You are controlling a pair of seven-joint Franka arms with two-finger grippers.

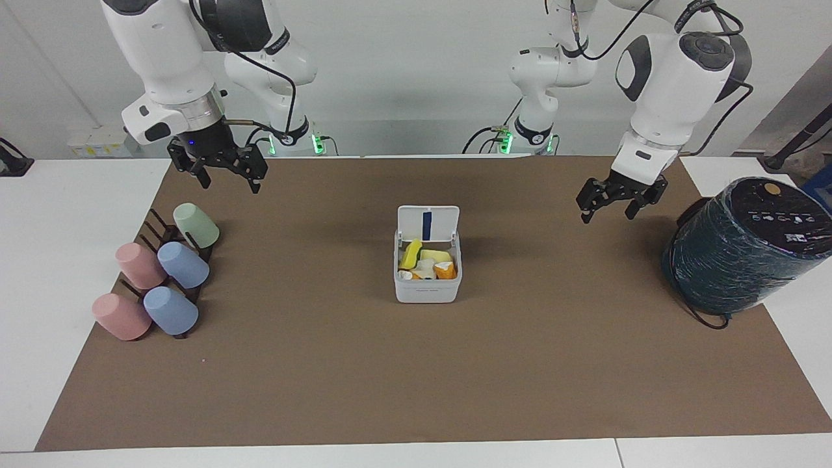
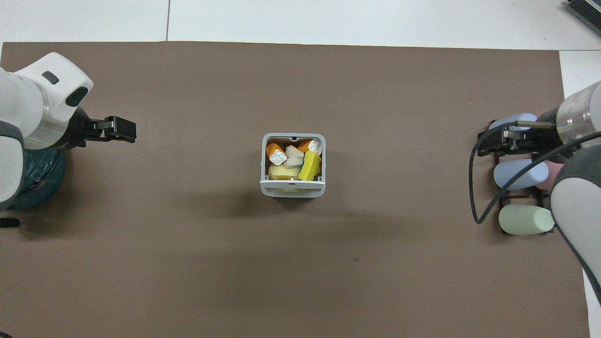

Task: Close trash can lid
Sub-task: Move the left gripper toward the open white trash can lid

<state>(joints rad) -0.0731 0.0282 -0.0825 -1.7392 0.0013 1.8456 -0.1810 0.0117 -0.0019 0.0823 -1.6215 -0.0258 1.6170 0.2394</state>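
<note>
Sitting mid-mat in the facing view, the small white square plastic trash can [image 1: 427, 281] had its flat white square lid [image 1: 428, 223] standing upright at the edge nearer the robots, blue strip showing, yellow and orange scraps inside. The left gripper [image 1: 609, 210] hung over bare brown mat [image 1: 416, 364] beside the large dark teal cylinder [image 1: 741, 253], fingers spread apart, holding nothing. The right gripper [image 1: 229, 181] hung above the pastel cups on a dark rack [image 1: 159, 276], fingers wide, empty. Overhead, the can [image 2: 293, 188] sat centred, lid [image 2: 293, 182] seen edge-on; left gripper [image 2: 120, 130] and right gripper [image 2: 509, 141] each well apart from it.
</note>
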